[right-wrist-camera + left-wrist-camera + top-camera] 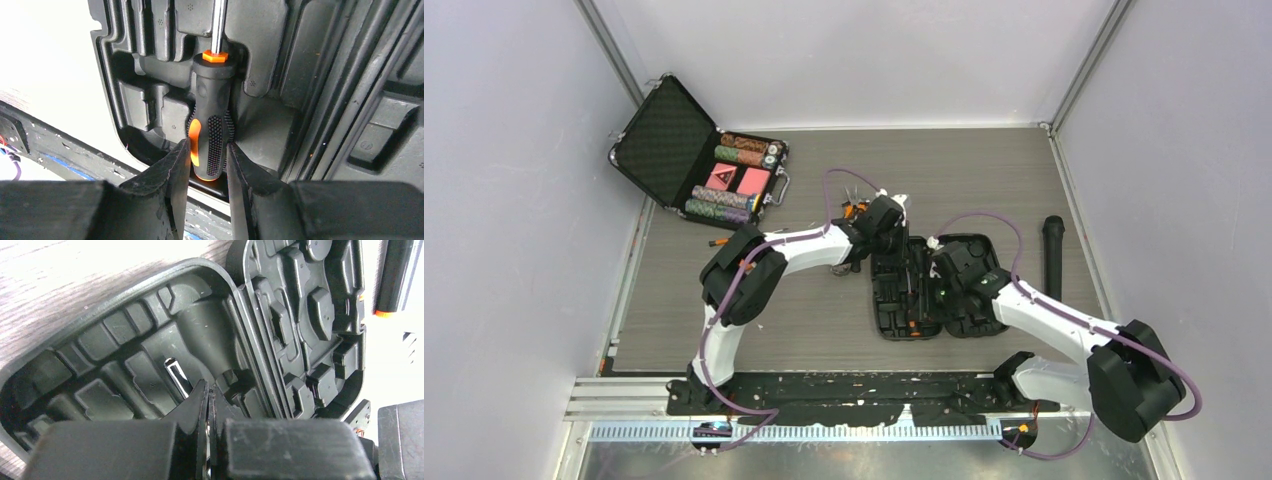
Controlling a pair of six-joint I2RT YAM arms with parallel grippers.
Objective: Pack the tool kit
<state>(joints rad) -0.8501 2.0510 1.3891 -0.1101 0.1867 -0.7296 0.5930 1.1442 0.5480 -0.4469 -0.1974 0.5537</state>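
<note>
Tool kit: black case (886, 315) lying open flat at the middle of the desk (824, 330), both halves showing moulded slots
Left tool (208, 395): fingers pressed together with nothing seen between them, low over a deep slot in the case's left half
Right tool (209, 150): pinching the orange-and-black handle of a screwdriver (210, 120); a finger touches each side of the grip
Screwdriver: handle lies in a slot near one edge of the case, metal shaft running along a groove away from the tool
Metal piece (176, 377): small and shiny, in a slot just ahead of the left fingertips; what it is cannot be told
In the way: seen from above, the left wrist covers the far end of the case and the right wrist covers part of its right half
Loose tools (856, 210): a few orange-and-black ones on the desk just beyond the left wrist
Poker case (664, 140): open at the far left corner, holding rows of chips and two red cards, well apart from the kit
Black cylinder (1052, 255): lying right of the kit, near it
Writing: small round marks moulded into the case and a dark mark on the red cards, all too small to read
</note>
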